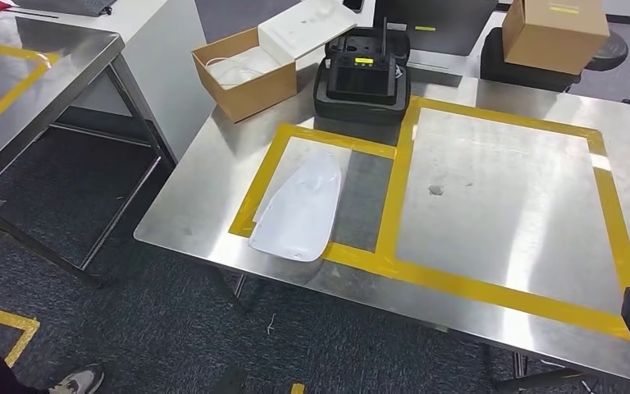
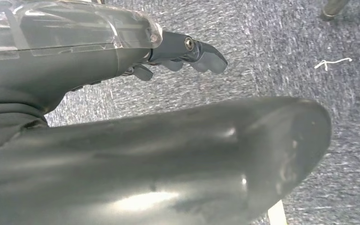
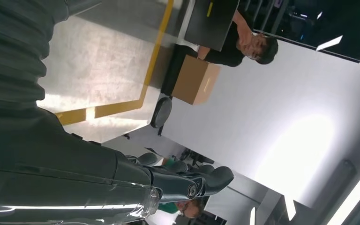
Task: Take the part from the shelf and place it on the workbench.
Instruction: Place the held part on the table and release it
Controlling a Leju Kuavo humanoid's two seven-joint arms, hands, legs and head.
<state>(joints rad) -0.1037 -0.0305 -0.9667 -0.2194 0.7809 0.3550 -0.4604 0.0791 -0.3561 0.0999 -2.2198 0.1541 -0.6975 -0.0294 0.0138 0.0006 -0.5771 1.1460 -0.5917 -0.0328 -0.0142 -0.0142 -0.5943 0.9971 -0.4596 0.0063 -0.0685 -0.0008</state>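
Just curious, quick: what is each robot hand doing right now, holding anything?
Left robot hand: holds nothing, fingers curled in, closed.
Right robot hand: holds nothing, fingers curled in, closed.

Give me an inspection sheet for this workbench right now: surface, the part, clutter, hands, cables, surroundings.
Surface: steel workbench marked with yellow tape into a small rectangle and a large one; a small smudge in the large one.
Job's things: white part lies in the small rectangle, its near end over the tape at the table edge.
Clutter: open cardboard box, black case with a controller, both at the far edge.
Hands: left hand hangs over the carpet, holding nothing, fingers curled; right hand holds nothing, fingers together.
Cables: thin white cable in the open cardboard box.
Surroundings: second steel table, closed cardboard box on a black case at the bench's far edge, a person seated beyond the bench, a shoe on the carpet.
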